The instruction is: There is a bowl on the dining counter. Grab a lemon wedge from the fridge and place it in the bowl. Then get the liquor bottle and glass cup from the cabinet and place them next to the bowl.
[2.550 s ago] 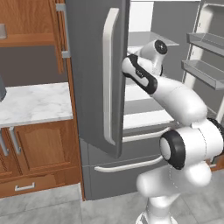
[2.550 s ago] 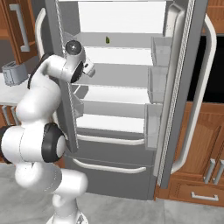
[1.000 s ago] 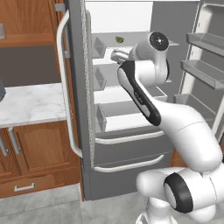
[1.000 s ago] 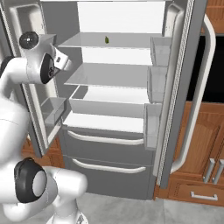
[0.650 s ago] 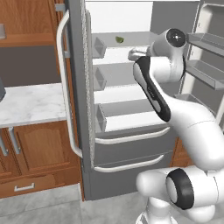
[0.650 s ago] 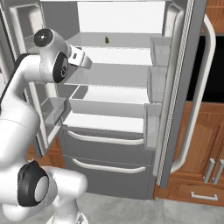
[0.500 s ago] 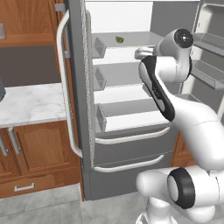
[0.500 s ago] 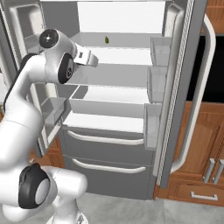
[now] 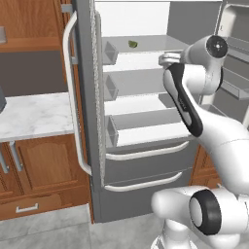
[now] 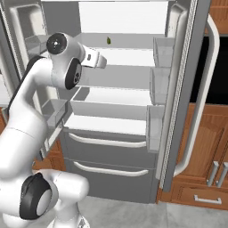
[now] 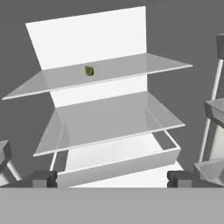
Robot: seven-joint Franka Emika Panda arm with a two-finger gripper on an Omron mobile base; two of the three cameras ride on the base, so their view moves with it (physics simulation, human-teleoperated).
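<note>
With both doors of the fridge [image 9: 146, 160] swung wide, the arm stands raised in front of the open compartment, its tool [image 11: 112, 177] pointed straight in at the shelves. The two fingertips [image 11: 43, 178] sit far apart at the bottom of the hand view, with nothing between them. The lemon wedge [image 11: 89, 70] (small, and rather greenish from where I stand) lies alone on the top shelf [image 11: 131, 65], towards the back wall and a little left of the tool's line. In the right base view the same wedge [image 10: 108, 40] sits beyond and above the wrist, well apart from it.

This looks to me like the first step of the job: reaching for the wedge, with the grasp itself not yet begun. The next move, I'd judge, calls for lifting the hand to the level of that top shelf and pushing forward deep into the fridge, drifting slightly left, so the open fingers straddle the wedge before closing. The shelf edge is the thing to clear on the way in.
</note>
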